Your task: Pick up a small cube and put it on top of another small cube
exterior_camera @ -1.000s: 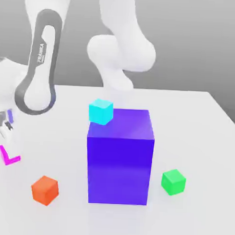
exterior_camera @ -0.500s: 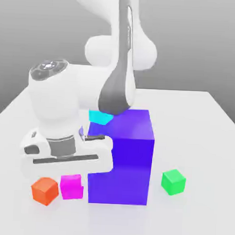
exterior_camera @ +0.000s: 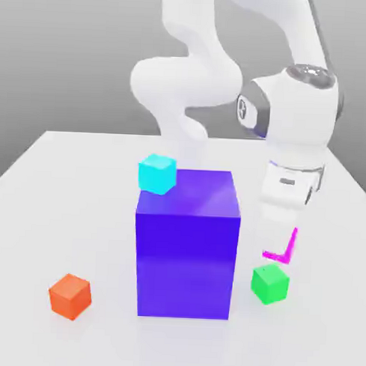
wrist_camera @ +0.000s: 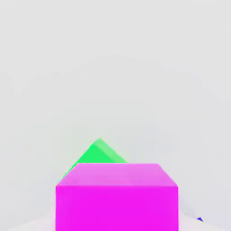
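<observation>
Magenta and small, the bright plastic-looking cube (exterior_camera: 290,249) is pinched in the white two-finger gripper (exterior_camera: 280,228), held just above the small bright green cube (exterior_camera: 270,283), near the tall blue-violet block (exterior_camera: 186,253) on the pale table (exterior_camera: 87,212).

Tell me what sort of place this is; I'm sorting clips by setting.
Most likely a simulated robot test scene, not a real room: a plain white table, flat-coloured shapes like the orange cube and blue block, and a white robot arm before a blank grey backdrop.
</observation>
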Controlling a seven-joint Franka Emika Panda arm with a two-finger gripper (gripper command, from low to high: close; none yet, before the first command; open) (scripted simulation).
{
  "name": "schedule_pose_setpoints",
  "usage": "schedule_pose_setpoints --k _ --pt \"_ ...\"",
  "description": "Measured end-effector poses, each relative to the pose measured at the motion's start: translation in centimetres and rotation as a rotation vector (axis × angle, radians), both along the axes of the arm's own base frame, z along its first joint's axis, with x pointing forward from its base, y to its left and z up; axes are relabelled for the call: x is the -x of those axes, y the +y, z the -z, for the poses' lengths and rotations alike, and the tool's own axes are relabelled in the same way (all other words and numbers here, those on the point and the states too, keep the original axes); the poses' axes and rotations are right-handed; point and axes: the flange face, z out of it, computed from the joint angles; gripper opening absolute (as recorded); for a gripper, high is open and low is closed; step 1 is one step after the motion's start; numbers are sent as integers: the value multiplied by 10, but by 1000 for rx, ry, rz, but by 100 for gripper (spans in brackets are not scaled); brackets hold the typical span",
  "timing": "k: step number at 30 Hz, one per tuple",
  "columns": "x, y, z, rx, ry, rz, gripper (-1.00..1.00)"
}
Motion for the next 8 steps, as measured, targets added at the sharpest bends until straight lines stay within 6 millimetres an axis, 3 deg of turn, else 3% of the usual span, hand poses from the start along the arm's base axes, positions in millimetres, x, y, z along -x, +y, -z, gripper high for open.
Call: schedule_pose_setpoints --k 5,6,8 --pt "2 0 43 4 -5 -6 -100" --pt "3 -1 52 3 -5 -6 100" --pt "3 -1 52 3 -5 -6 100"
